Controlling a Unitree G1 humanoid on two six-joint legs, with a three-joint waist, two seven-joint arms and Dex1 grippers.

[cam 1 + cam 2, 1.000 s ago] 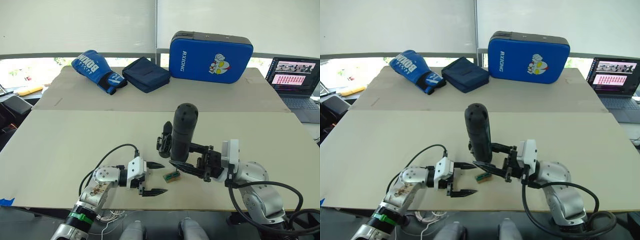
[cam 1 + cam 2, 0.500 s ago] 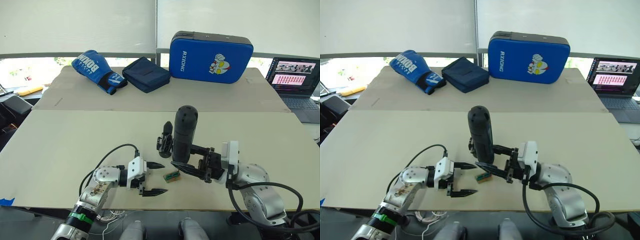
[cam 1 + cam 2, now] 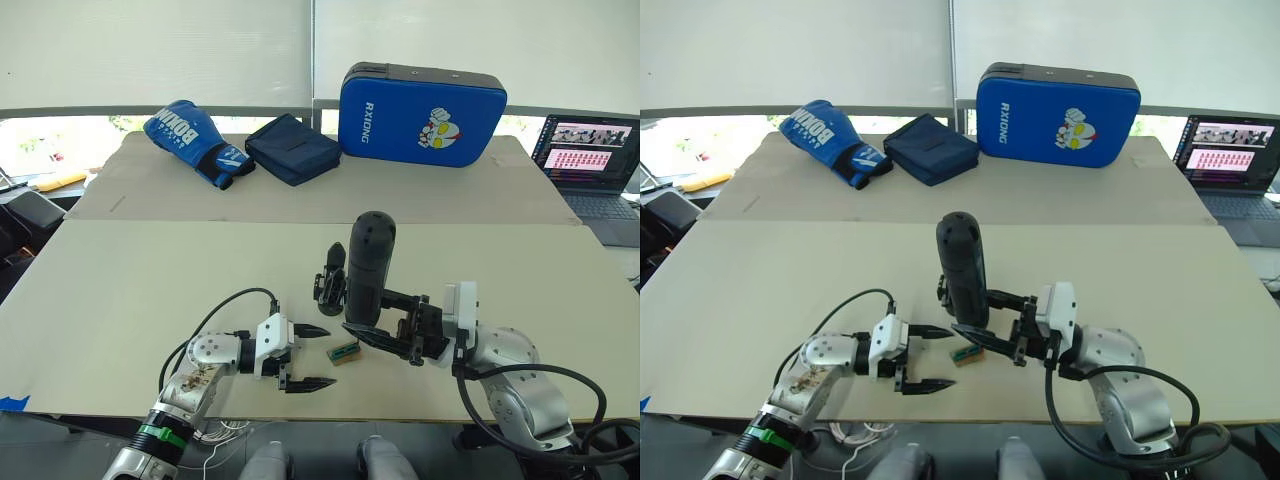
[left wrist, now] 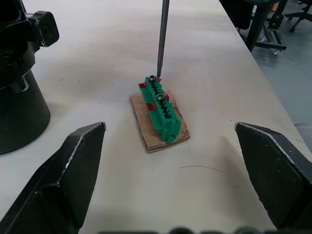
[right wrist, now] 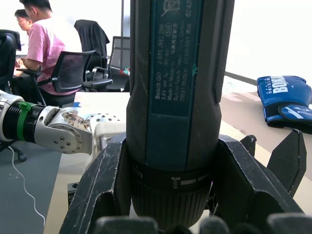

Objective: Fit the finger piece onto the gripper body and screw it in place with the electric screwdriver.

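Right gripper clamps the long dark grey-black cylindrical electric screwdriver upright near the beige table's front edge, its thin bit on the small green-and-tan screw block. Left gripper spread wide, empty, just beside block. Black gripper body stands behind screwdriver.

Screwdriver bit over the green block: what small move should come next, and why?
Probably ease the screwdriver slightly over to line its bit up with the end screw. In the left wrist view its bit tip sits just beside the end screw of the green block. The right end effector grips the tool, and the left end effector waits open nearby.
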